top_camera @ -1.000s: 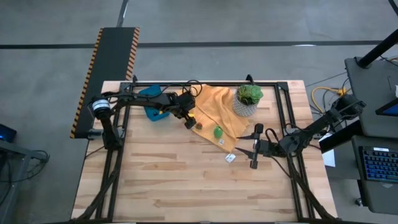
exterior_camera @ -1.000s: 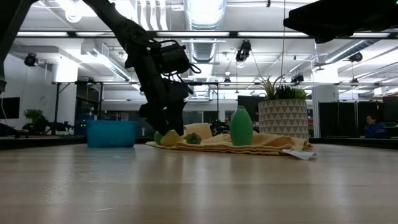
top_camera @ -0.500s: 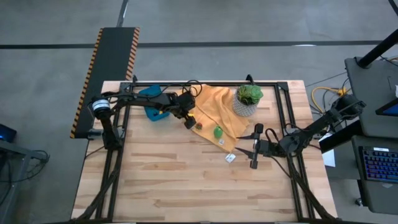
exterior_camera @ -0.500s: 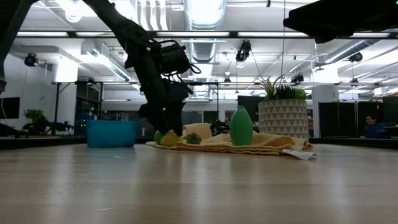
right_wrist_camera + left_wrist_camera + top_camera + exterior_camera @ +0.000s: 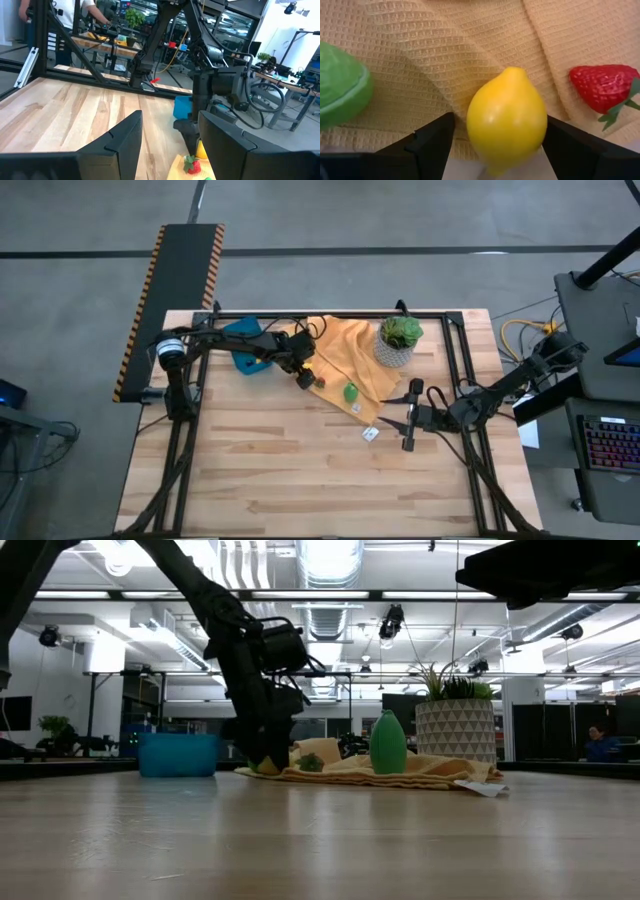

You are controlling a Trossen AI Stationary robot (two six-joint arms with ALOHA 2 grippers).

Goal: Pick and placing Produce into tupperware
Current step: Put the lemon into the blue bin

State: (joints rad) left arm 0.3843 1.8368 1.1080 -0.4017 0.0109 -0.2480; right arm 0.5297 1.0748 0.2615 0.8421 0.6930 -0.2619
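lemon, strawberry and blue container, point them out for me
lemon [image 5: 506, 120], left wrist view, middle of its yellow body
strawberry [image 5: 600, 91], left wrist view, its red flesh
blue container [image 5: 178, 755], low view, its front wall

High cam looks straight down on the whole table [image 5: 300, 470], far off, both arms in shot. Low cam sits at tabletop height, facing level across the wood into the room; it shares the orange cloth [image 5: 400, 772], blue tub [image 5: 178, 755] and potted plant [image 5: 455, 725] w/ the high cam. Left wrist cam is v. close, facing past the left pincer [image 5: 497, 140], a lemon [image 5: 506, 120] betw. its fingers, strawberry [image 5: 602, 87] just beside. Right wrist cam looks past the right pincer [image 5: 170, 145] across the table; same lemon and strawberry show well ahead of it.
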